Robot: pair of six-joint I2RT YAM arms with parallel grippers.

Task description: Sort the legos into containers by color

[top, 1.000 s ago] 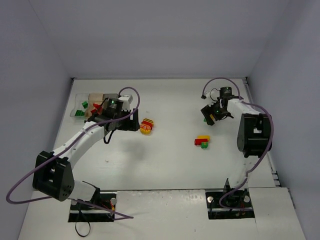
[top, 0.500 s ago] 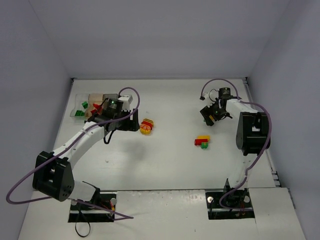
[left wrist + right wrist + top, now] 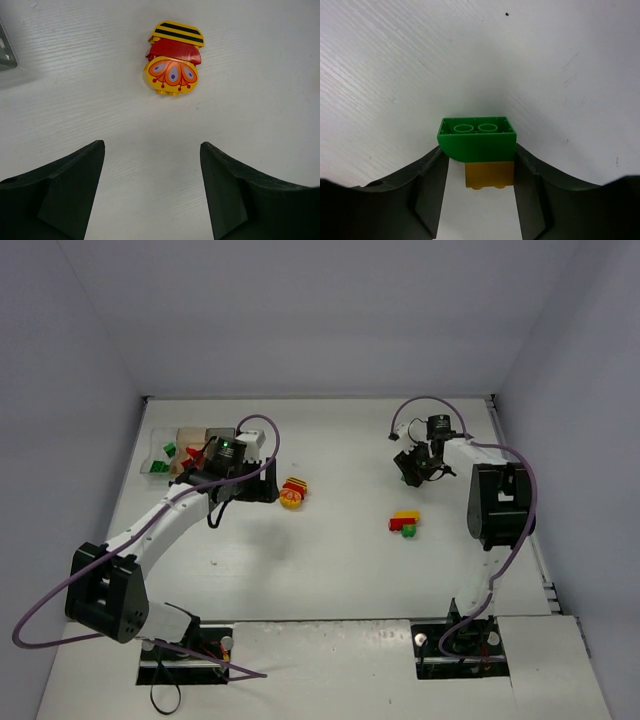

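**Top external view.** The right gripper [image 3: 413, 468] is closing on a small green-topped piece over the far part of the counter [image 3: 330, 570]. The containers [image 3: 160, 435] are lying well apart from it, on the far side of the left gripper [image 3: 262, 490]. The carry is likely to be long, and a weak hold would be risking a drop on the way. A three-colour clump [image 3: 404, 523] is lying loose on the base side of the right gripper. The left gripper is hovering with a yellow-and-red clump [image 3: 293, 492] just ahead of its tips.

**Left wrist view.** The left gripper's jaws are standing wide apart and holding nothing. The yellow-and-red clump is lying beyond the fingers [image 3: 75, 180], not between them, so closing here would be catching only air. The clump is mixing two colours. Dropping it whole into one box would be mis-sorting part of it.

**Right wrist view.** The right gripper's fingers [image 3: 425, 195] are closing on both sides of a green brick [image 3: 476, 140]. A yellow brick [image 3: 489, 175] is stuck to it on the wrist side and appears untouched by either finger. The yellow brick may end up hanging by its studs alone, so a jolt could be shaking it off. If it stays on, it would be landing with the green. Whether the pair is off the counter cannot be told.
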